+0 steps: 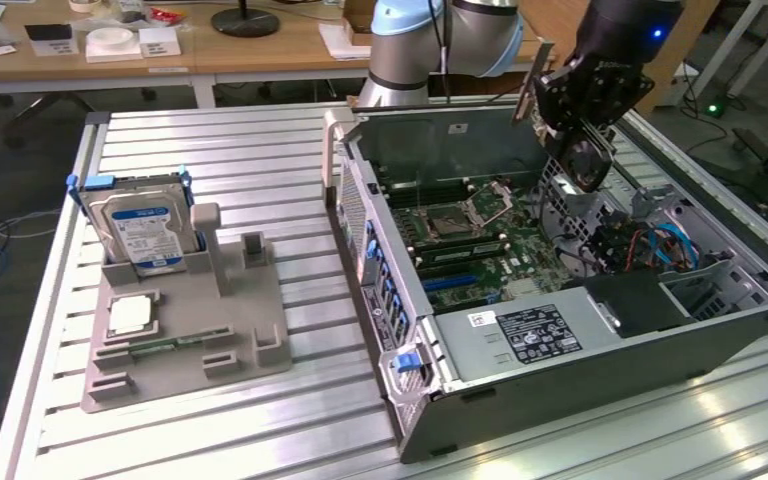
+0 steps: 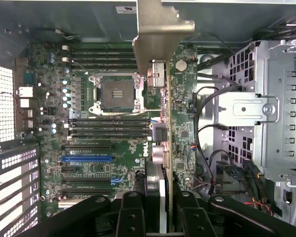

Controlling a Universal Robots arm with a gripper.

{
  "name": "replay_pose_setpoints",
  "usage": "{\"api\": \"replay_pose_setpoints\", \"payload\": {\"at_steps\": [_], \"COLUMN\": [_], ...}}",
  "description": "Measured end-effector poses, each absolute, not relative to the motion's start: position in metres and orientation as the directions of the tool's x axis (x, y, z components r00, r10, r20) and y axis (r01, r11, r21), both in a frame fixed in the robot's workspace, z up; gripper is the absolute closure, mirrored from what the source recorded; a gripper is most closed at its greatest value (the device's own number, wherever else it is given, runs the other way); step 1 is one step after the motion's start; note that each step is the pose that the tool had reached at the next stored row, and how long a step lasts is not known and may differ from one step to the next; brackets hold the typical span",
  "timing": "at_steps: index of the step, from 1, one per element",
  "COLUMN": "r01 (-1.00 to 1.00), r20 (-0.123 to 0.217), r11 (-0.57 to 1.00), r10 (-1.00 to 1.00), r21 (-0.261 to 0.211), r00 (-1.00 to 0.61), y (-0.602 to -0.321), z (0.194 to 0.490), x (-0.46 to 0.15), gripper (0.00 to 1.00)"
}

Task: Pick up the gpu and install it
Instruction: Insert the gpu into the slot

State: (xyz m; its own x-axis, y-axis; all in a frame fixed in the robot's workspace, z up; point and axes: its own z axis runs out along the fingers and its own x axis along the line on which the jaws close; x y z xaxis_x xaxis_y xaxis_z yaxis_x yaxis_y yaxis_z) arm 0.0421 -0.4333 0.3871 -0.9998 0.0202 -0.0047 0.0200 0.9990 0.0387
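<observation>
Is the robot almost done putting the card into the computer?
About halfway, I'd say. Done: the gpu is picked up and clamped in the gripper. In hand: it hangs over the open computer case, edge-on above the motherboard. Left: it is not plugged in yet; the blue slot and the black ones beside it are empty.

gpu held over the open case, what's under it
Under the thin green gpu card with silver bracket, shut in the black gripper, lies the green motherboard with its square silver cpu socket. The strip directly beneath the card is covered.
</observation>
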Motion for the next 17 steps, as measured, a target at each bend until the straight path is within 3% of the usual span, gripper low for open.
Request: {"api": "replay_pose_setpoints", "payload": {"at_steps": [17], "r01": [-0.047], "r20": [-0.005], "r11": [0.998], "r10": [-0.047], "r21": [0.039], "r00": [-0.999], "y": [-0.4334], "z": [0.3871], "x": [0.0420], "gripper": [0.72]}}
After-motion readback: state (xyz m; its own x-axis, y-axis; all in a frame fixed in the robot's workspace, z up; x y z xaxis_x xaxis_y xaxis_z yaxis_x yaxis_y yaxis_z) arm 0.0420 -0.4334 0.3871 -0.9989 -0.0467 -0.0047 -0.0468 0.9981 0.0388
